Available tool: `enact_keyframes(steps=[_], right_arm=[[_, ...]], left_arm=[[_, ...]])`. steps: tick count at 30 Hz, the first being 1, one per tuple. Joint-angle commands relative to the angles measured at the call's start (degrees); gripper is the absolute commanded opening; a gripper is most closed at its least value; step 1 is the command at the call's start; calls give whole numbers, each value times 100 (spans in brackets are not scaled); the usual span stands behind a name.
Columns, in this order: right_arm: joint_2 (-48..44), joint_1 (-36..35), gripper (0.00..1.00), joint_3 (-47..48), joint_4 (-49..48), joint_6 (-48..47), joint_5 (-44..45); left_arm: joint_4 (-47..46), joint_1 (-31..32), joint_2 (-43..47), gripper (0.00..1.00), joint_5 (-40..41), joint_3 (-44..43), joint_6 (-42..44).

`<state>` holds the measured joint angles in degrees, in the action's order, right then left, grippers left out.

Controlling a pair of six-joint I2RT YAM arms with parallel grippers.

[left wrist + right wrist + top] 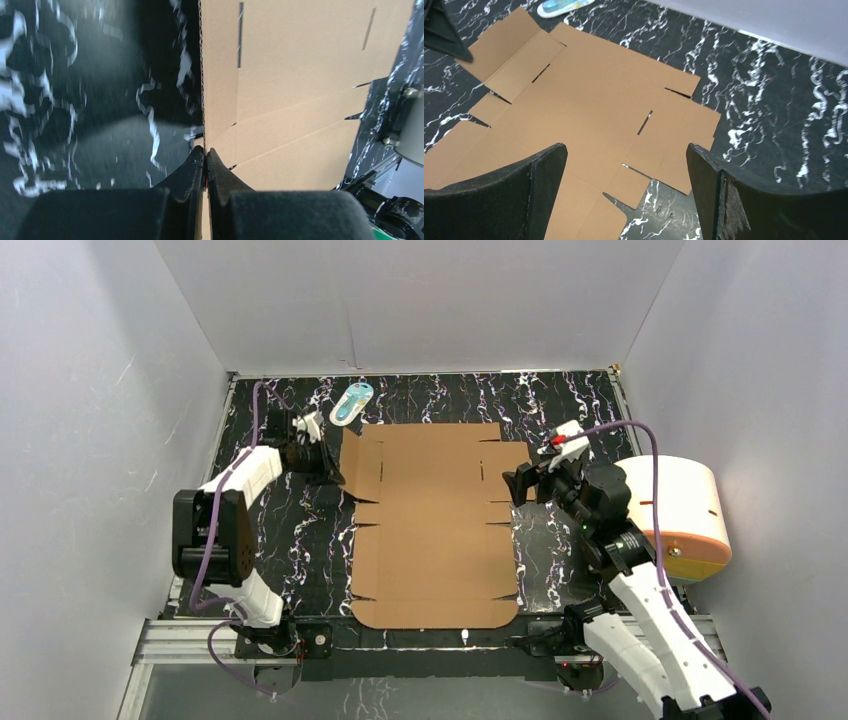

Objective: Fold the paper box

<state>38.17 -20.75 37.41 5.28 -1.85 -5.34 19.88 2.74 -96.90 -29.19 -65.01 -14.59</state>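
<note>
The paper box [435, 525] is a flat brown die-cut cardboard sheet lying on the black marbled table, flaps and slits on both sides. Its far-left side flap [362, 465] is lifted off the table. My left gripper [328, 462] is shut on that flap's edge; in the left wrist view the cardboard edge [202, 100] runs straight into the pinched fingers [190, 172] of the left gripper [205, 152]. My right gripper [519, 485] stands open high above the sheet's right edge. In the right wrist view the right gripper [626, 152] spans the right flaps [674, 145] with nothing between its fingers.
A small white-and-blue oval item [352, 402] lies beyond the sheet's far-left corner. A cream cylinder with an orange base [680, 515] stands at the right, behind my right arm. White walls enclose the table on three sides.
</note>
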Motion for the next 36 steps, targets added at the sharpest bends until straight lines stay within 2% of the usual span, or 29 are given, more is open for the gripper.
enact_keyframes(steps=[1, 7, 13, 19, 23, 25, 29, 36], right_arm=[[514, -42, 99, 390, 35, 351, -413], [1369, -98, 99, 332, -394, 641, -775], [2232, -257, 99, 316, -919, 743, -779], [2962, -441, 99, 298, -1446, 975, -626], [3368, -449, 99, 277, -1631, 1134, -350], [3522, -447, 99, 268, -1729, 1204, -279], [3761, -440, 99, 210, -2002, 1336, -320], [4166, -446, 99, 240, -2285, 1379, -326]], left_arm=[[424, -9, 871, 0, 418, 809, -245], [349, -10, 1796, 0, 836, 1573, -579], [468, -58, 2010, 1, 1616, 1652, -604], [538, -169, 1821, 19, 1784, 1432, -667], [496, -265, 1995, 35, 1898, 1241, -735], [390, -266, 2070, 47, 1828, 1061, -824], [48, -404, 1773, 60, 1562, 657, -1024], [-402, -467, 268, 65, 757, -389, -1409]])
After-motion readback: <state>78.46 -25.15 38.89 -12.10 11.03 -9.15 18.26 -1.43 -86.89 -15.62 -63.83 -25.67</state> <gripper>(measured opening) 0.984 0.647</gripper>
